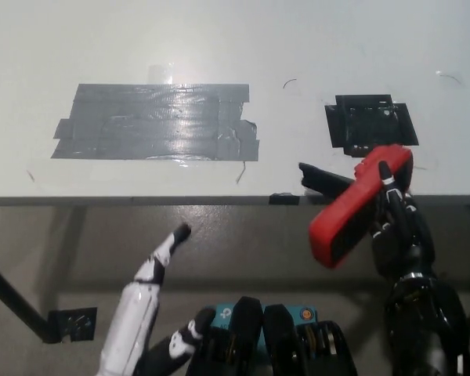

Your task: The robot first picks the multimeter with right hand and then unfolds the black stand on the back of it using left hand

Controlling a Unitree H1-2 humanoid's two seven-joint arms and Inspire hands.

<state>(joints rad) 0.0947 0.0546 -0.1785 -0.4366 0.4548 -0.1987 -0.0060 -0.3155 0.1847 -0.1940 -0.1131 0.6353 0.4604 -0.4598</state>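
Stand-unfolding is the step I am judging to be in hand, since the pick looks done: I am seeing the white table (243, 31) filling the far half of the view, with a wide grey tape patch (157, 123) on its left part and a smaller black tape square (370, 124) on its right part. My black right hand (398, 231) is wrapping closed around the multimeter (359, 205) and holding it in the air just near of the table's front edge, on the right side. The meter is showing as a red-cased body, tilted with one end far and right and the other near and left, and a thin black piece is sticking out from it toward the left; I am taking that for the stand, though I cannot tell how far out it is. My white left hand (160, 262) is reaching up from the near left, holding nothing, fingers extended, well apart from the meter. Next I am needing to carry that hand rightward to the black piece and pull it outward.
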